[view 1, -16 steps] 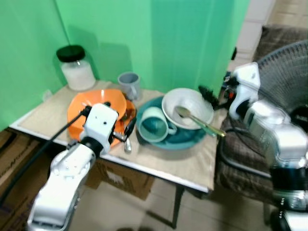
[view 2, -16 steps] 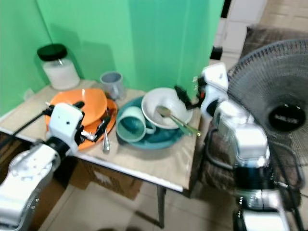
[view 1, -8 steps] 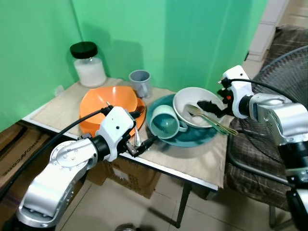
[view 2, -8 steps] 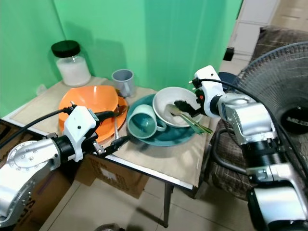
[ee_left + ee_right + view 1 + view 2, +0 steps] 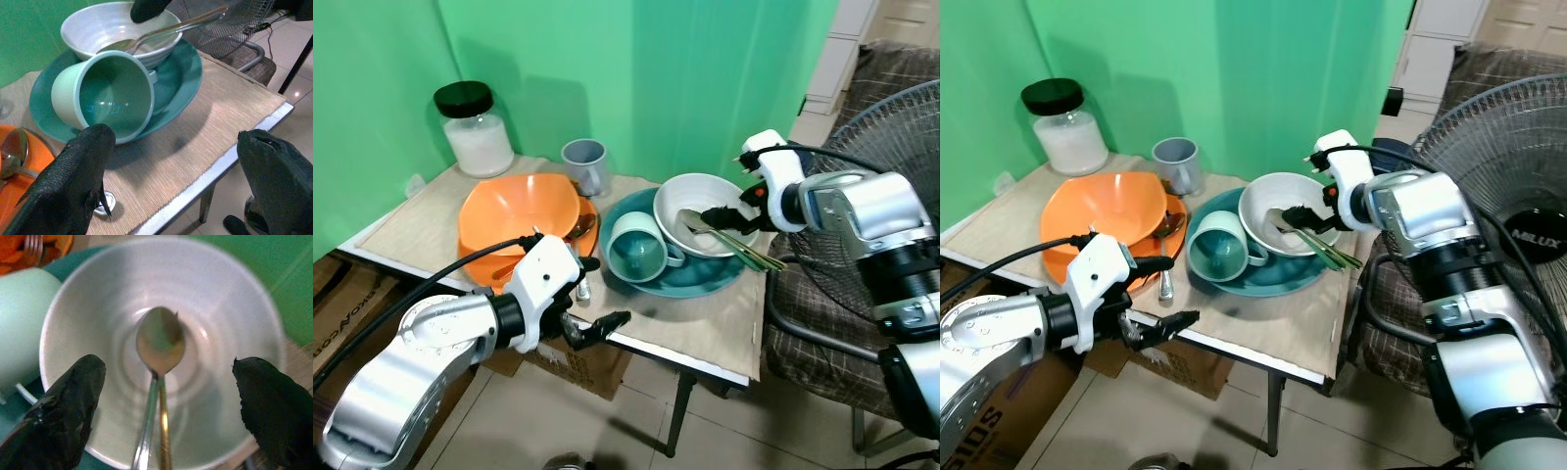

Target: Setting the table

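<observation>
We see bare mat along the worktop's (image 5: 705,343) front edge. The fan (image 5: 1518,186) reads "MILUX". Our right end effector (image 5: 164,396), fingers spread, hovers over the white bowl (image 5: 705,211) near the right edge, straddling its spoon (image 5: 159,340). Our left end effector (image 5: 171,181), spread, hangs off the front edge, facing the tipped mug (image 5: 105,95).
</observation>
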Robot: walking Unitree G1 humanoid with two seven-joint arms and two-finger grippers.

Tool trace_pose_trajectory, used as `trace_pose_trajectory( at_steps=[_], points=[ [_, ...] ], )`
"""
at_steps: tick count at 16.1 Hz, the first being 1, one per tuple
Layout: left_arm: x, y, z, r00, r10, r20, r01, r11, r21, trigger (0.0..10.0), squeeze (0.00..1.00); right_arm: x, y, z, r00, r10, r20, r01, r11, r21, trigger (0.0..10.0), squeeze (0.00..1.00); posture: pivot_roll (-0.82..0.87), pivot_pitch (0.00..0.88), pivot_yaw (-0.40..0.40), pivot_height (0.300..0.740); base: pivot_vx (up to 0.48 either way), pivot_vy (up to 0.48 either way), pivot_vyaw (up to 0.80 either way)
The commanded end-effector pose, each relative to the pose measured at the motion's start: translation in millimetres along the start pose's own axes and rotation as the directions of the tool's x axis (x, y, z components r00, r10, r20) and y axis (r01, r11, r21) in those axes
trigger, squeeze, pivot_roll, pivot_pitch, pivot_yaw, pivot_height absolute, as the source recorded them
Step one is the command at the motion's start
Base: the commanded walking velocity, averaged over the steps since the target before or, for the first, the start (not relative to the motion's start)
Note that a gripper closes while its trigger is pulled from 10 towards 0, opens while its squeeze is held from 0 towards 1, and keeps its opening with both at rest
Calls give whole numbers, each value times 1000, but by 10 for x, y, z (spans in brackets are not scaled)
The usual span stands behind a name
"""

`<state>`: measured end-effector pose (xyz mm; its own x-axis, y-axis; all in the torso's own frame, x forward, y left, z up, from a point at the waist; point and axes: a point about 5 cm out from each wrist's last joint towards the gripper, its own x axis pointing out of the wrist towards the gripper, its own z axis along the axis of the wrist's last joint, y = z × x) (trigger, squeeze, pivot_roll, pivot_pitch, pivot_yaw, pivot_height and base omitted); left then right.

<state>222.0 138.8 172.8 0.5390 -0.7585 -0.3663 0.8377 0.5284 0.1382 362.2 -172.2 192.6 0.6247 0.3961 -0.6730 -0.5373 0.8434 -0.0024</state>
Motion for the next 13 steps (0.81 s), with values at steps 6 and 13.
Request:
trace_pose_trajectory(
  at_steps=[6, 13],
  points=[
    [-2, -20, -20, 1000, 1, -23, -1, 1000, 0, 10000, 0, 126, 25, 31, 1000, -9, -28, 11, 998, 66, 10000, 0, 45, 0, 15, 740, 0, 0, 0],
    [41, -17, -49, 999, 1, -36, -1, 1000, 1, 10000, 0, 201, -8, 101, 998, -52, -33, 54, 996, 70, 10000, 0, 29, 0, 7, 740, 0, 0, 0]
  ],
)
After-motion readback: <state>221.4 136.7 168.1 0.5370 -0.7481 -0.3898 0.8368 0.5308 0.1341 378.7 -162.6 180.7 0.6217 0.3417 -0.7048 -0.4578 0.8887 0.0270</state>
